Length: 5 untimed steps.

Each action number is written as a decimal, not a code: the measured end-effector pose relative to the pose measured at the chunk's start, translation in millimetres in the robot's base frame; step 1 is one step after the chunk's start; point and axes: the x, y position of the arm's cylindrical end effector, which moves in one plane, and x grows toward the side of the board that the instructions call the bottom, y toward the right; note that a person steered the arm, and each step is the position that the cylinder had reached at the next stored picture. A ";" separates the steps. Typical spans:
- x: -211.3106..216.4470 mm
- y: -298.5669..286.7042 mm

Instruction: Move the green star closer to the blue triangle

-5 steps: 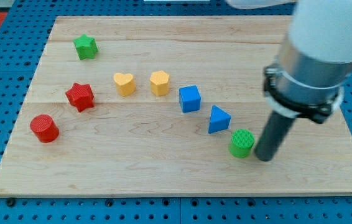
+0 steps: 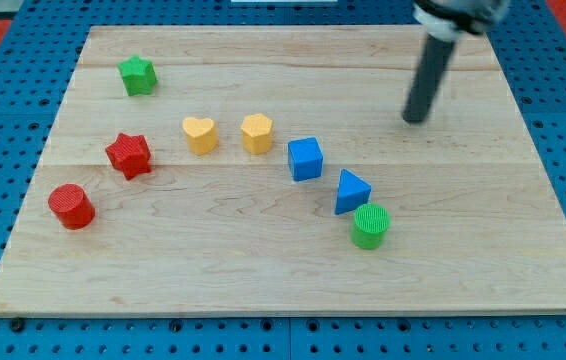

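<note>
The green star (image 2: 137,75) sits near the board's top left. The blue triangle (image 2: 352,191) lies right of centre, far from the star. A green cylinder (image 2: 370,225) touches the triangle's lower right side. My tip (image 2: 416,120) is at the upper right of the board, above and to the right of the blue triangle, touching no block. The rod rises out of the view's top.
A blue cube (image 2: 305,159) sits up-left of the triangle. A yellow hexagon (image 2: 257,133) and a yellow heart (image 2: 200,134) lie in the middle. A red star (image 2: 129,155) and a red cylinder (image 2: 71,206) are at the left. The wooden board (image 2: 283,290) lies on a blue pegboard.
My tip has moved from beside the green cylinder up to the board's upper right. The green cylinder has shifted slightly left, closer against the blue triangle.
</note>
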 end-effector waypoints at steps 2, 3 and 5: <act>-132.2 -227.8; -119.3 -345.4; -40.2 -336.2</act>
